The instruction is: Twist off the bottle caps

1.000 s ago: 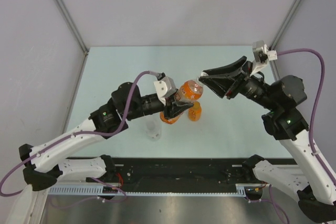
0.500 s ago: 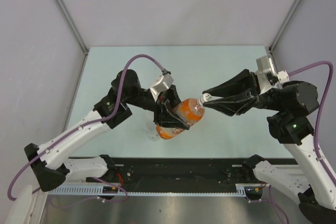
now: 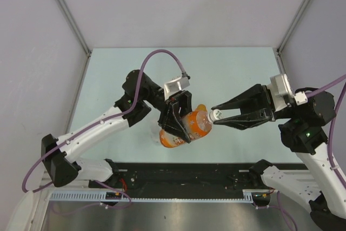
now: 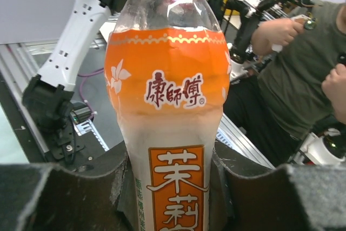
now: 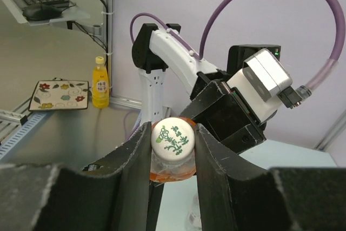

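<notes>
My left gripper (image 3: 181,123) is shut on the body of the taller orange bottle (image 3: 195,124), which hangs tilted above the table with its neck pointing right. In the left wrist view its orange-white label (image 4: 167,90) fills the frame, squeezed between both fingers (image 4: 170,174). My right gripper (image 3: 216,115) is shut on the bottle's white cap (image 5: 173,139), which has green print on top, with one jaw on each side (image 5: 172,133). A clear bottle (image 5: 193,216) shows faintly below the jaws. The squat orange bottle is mostly hidden.
The pale green table (image 3: 119,79) is boxed in by grey walls with metal corner posts (image 3: 67,12). A black rail (image 3: 184,174) runs along the near edge between the arm bases. The left arm's purple cable (image 3: 157,55) arches over the table.
Both arms have carried the bottle toward the near edge and tipped it further over. The right gripper has swung round and stayed on the cap throughout.
</notes>
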You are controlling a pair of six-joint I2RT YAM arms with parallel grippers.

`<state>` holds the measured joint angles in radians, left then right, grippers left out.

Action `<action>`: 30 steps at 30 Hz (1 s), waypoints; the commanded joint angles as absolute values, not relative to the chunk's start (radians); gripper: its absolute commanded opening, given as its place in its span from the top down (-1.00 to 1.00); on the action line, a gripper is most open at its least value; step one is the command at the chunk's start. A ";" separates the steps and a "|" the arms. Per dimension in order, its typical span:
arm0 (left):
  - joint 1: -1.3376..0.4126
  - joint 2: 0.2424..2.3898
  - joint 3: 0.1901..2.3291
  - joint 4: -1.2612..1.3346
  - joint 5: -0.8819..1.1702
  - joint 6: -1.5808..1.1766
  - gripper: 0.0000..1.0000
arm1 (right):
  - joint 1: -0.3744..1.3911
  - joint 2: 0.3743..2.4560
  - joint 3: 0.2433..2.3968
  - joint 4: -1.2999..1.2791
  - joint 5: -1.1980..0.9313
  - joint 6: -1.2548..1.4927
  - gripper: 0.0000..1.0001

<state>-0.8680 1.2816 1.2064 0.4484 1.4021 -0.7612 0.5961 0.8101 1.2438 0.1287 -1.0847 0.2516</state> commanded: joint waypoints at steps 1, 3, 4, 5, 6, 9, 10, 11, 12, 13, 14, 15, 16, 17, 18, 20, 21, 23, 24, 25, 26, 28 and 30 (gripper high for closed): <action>-0.851 1.272 1.284 0.761 1.374 -0.902 1.00 | 0.615 0.792 1.241 0.005 -1.267 0.229 1.00; -0.848 1.282 1.281 0.849 1.382 -0.974 1.00 | 0.617 0.787 1.241 0.008 -1.285 0.227 1.00; -0.847 1.288 1.279 0.882 1.384 -1.001 1.00 | 0.618 0.785 1.241 0.008 -1.298 0.229 1.00; -0.847 1.296 1.279 0.917 1.388 -1.032 1.00 | 0.618 0.784 1.241 0.008 -1.301 0.227 1.00; -0.845 1.310 1.278 1.005 1.388 -1.108 0.99 | 0.621 0.782 1.241 0.006 -1.311 0.226 1.00; -0.845 1.353 1.282 1.207 1.388 -1.277 1.00 | 0.626 0.784 1.241 0.003 -1.313 0.222 1.00; -0.845 1.362 1.282 1.250 1.390 -1.313 1.00 | 0.627 0.781 1.241 0.005 -1.307 0.218 1.00; -0.844 1.373 1.284 1.311 1.390 -1.362 1.00 | 0.627 0.779 1.243 0.005 -1.298 0.215 1.00; -0.844 1.385 1.284 1.328 1.397 -1.377 1.00 | 0.627 0.776 1.241 0.003 -1.292 0.210 1.00; -0.844 1.391 1.281 1.339 1.397 -1.388 1.00 | 0.627 0.775 1.241 -0.027 -1.286 0.204 1.00; -0.841 1.393 1.279 1.344 1.400 -1.390 1.00 | 0.626 0.772 1.241 -0.031 -1.278 0.201 1.00; -0.838 1.394 1.270 1.344 1.402 -1.387 1.00 | 0.626 0.770 1.241 -0.034 -1.279 0.201 1.00; -0.833 1.396 1.270 1.339 1.402 -1.382 1.00 | 0.621 0.767 1.243 -0.032 -1.278 0.201 1.00; -0.822 1.396 1.267 1.329 1.402 -1.371 0.99 | 0.615 0.764 1.243 -0.034 -1.272 0.201 1.00; -0.815 1.397 1.261 1.321 1.402 -1.362 1.00 | 0.608 0.761 1.243 -0.031 -1.269 0.202 1.00; -0.790 1.399 1.255 1.315 1.396 -1.358 1.00 | 0.586 0.750 1.249 -0.032 -1.266 0.207 1.00; -0.785 1.402 1.253 1.315 1.394 -1.356 1.00 | 0.578 0.747 1.252 -0.035 -1.256 0.206 1.00; -0.773 1.410 1.252 1.316 1.393 -1.356 0.99 | 0.562 0.741 1.262 -0.044 -1.246 0.206 1.00; -0.770 1.413 1.255 1.318 1.396 -1.356 1.00 | 0.558 0.738 1.266 -0.054 -1.224 0.199 1.00; -0.766 1.414 1.253 1.319 1.396 -1.356 1.00 | 0.554 0.736 1.269 -0.058 -1.217 0.196 1.00; -0.758 1.423 1.255 1.322 1.396 -1.359 1.00 | 0.549 0.732 1.275 -0.060 -1.212 0.196 1.00; -0.750 1.433 1.255 1.350 1.396 -1.370 1.00 | 0.542 0.735 1.284 -0.075 -1.194 0.192 1.00; -0.738 1.446 1.253 1.377 1.391 -1.400 1.00 | 0.535 0.735 1.304 -0.098 -1.168 0.180 1.00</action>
<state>-0.8021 1.4570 1.2064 1.1969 1.5490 -1.3979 0.5426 0.7795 1.2465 0.0093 -1.0878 0.1665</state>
